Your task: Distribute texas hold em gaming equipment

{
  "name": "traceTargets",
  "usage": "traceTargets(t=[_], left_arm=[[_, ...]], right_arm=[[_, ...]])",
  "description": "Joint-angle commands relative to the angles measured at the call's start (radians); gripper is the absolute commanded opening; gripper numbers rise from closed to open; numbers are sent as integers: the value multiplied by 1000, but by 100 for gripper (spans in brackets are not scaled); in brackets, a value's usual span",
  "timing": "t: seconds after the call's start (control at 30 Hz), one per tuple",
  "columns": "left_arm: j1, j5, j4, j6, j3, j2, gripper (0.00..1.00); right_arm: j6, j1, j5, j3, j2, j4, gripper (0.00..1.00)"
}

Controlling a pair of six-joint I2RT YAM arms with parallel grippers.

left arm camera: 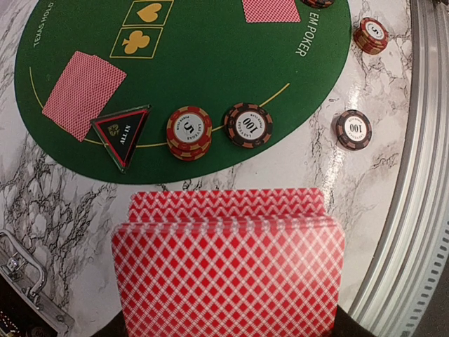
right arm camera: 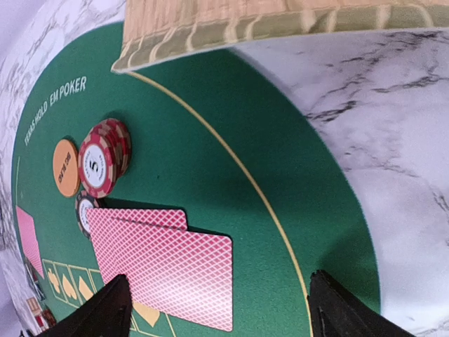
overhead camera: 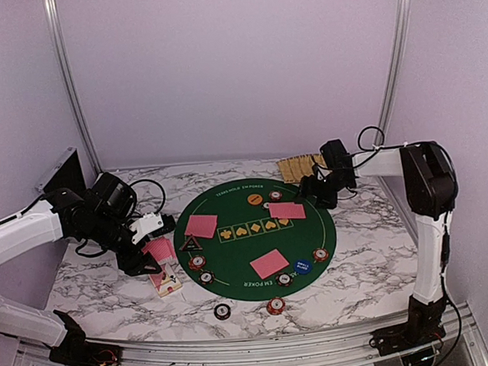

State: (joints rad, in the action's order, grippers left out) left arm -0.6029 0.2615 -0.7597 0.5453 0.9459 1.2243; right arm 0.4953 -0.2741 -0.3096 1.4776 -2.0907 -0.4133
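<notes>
My left gripper (overhead camera: 152, 252) is shut on a deck of red-backed cards (left arm camera: 228, 267) that fills the lower left wrist view and hides its fingers. It hovers left of the green mat (overhead camera: 240, 248). My right gripper (right arm camera: 217, 309) stands open at the mat's far right, with nothing between its fingers. A pair of face-down cards (right arm camera: 168, 263) lies flat on the felt below it. Beside them are a red chip stack (right arm camera: 102, 158) and an orange button (right arm camera: 66, 167). Two more card pairs (overhead camera: 201, 226) (overhead camera: 270, 263) lie on the mat.
A black triangle marker (left arm camera: 123, 135), chip stacks (left arm camera: 189, 130) (left arm camera: 248, 125) and a blue button (overhead camera: 301, 266) sit on the mat. A red chip stack and a black chip lie on the marble near its front edge. A tan wooden tray (overhead camera: 301, 167) is at the back right.
</notes>
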Motion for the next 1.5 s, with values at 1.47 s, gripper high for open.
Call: traceTargets(t=[1.47], left_arm=[[5, 12, 10, 3, 24, -14, 0]], right_arm=[[344, -595, -158, -266, 294, 628, 99]])
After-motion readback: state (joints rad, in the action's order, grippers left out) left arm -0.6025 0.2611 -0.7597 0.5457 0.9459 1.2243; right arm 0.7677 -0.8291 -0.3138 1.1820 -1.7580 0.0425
